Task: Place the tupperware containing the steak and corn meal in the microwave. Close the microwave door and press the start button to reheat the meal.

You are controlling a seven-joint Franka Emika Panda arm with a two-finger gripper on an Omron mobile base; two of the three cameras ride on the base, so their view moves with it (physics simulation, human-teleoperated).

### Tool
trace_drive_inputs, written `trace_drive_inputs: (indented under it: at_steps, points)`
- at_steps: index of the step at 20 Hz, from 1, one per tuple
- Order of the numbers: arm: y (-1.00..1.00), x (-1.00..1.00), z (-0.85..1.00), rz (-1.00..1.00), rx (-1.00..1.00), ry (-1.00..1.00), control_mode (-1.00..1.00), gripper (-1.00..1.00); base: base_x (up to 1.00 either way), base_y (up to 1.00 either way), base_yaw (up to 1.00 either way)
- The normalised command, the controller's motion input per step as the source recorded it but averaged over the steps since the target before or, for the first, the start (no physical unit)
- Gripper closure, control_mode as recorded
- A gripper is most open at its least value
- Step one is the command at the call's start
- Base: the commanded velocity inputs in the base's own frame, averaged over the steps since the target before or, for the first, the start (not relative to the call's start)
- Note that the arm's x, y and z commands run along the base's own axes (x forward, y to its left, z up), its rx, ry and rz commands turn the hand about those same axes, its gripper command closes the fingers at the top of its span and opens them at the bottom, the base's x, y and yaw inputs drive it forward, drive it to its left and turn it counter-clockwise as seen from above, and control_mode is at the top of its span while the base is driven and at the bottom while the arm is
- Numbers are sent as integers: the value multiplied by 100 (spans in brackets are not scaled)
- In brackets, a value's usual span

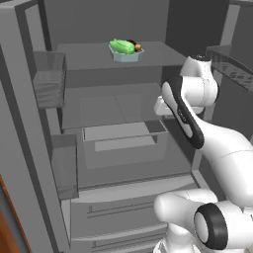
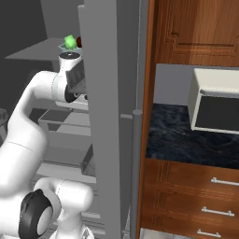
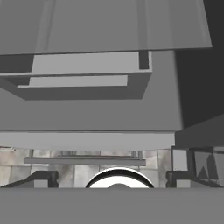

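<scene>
Left base view: small pale blue tub w/ green and brown food sits on the top grey fridge shelf. White arm's hand hangs lower; tub is at about 11 o'clock from it, well apart.

Right base view: tub just above arm's wrist, at 12 o'clock. Cream microwave far off at 3 o'clock.

Hand view: dark finger tips stand wide apart, holding nothing, facing down at shelves.

We see a flat grey upper fridge shelf carrying a small pale blue-grey translucent tupperware, which sits near its front edge with green and brown food inside
</scene>
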Motion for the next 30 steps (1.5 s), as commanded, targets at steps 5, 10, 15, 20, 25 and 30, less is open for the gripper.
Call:
trace_drive_inputs:
  at_steps: [5,10,15,20,25,30]
  points:
    - [30,0,0,0,0,-2,-100,-100,0,0,0]
    - [45,0,0,0,0,-4,-100,-100,0,0,0]
    - [16,-1,0,0,0,-2,-100,-100,0,0,0]
    - [-54,-21,0,0,0,-2,-100,-100,0,0,0]
    - [-1,0,0,0,0,0,-100,-100,0,0,0]
    - [0,0,0,0,0,0,-100,-100,0,0,0]
